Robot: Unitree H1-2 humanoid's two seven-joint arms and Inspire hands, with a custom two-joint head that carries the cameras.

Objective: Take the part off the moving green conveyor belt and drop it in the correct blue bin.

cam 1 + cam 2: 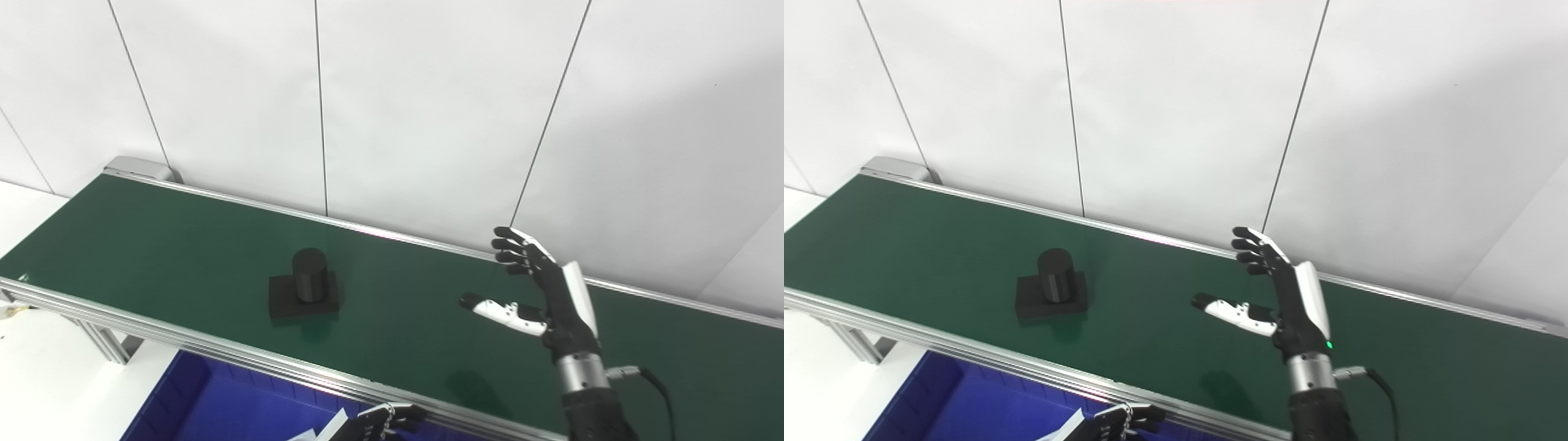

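Observation:
A black part (pixel 304 289), a square base with an upright cylinder on it, stands on the green conveyor belt (pixel 153 245) near its front edge; it also shows in the right eye view (pixel 1052 287). My right hand (pixel 542 288) is open and empty, raised above the belt to the right of the part, thumb pointing toward it, well apart from it. My left hand (pixel 383 422) sits low at the picture's bottom edge, below the belt's front rail, fingers curled; whether it holds anything is hidden.
A blue bin (pixel 214 398) lies below the belt's front rail at the bottom left. A white back shell (pixel 327 429) shows on the left hand. An aluminium rail (pixel 184 340) edges the belt. A white panelled wall stands behind.

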